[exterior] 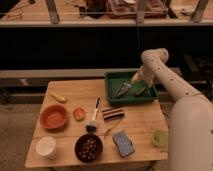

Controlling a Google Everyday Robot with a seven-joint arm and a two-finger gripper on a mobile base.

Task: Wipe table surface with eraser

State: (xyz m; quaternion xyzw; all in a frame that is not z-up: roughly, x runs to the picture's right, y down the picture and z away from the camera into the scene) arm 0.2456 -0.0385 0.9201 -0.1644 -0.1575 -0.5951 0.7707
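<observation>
The table surface (pixel 140 125) is a light wooden plank top. The eraser (pixel 113 113), a dark block with pale pinkish stripes, lies near its middle, just right of the brush. My gripper (pixel 138 78) hangs at the end of the white arm over the right part of the green tray (pixel 114 95), well behind and to the right of the eraser and apart from it.
In the tray lie a grey utensil (pixel 121 89) and a greenish item (pixel 140 89). On the table: white-handled black brush (pixel 93 118), blue-grey pad (pixel 123 143), orange bowl (pixel 53 117), dark bowl of nuts (pixel 89 147), white cup (pixel 46 147), green cup (pixel 160 138), banana (pixel 59 97), orange fruit (pixel 79 113).
</observation>
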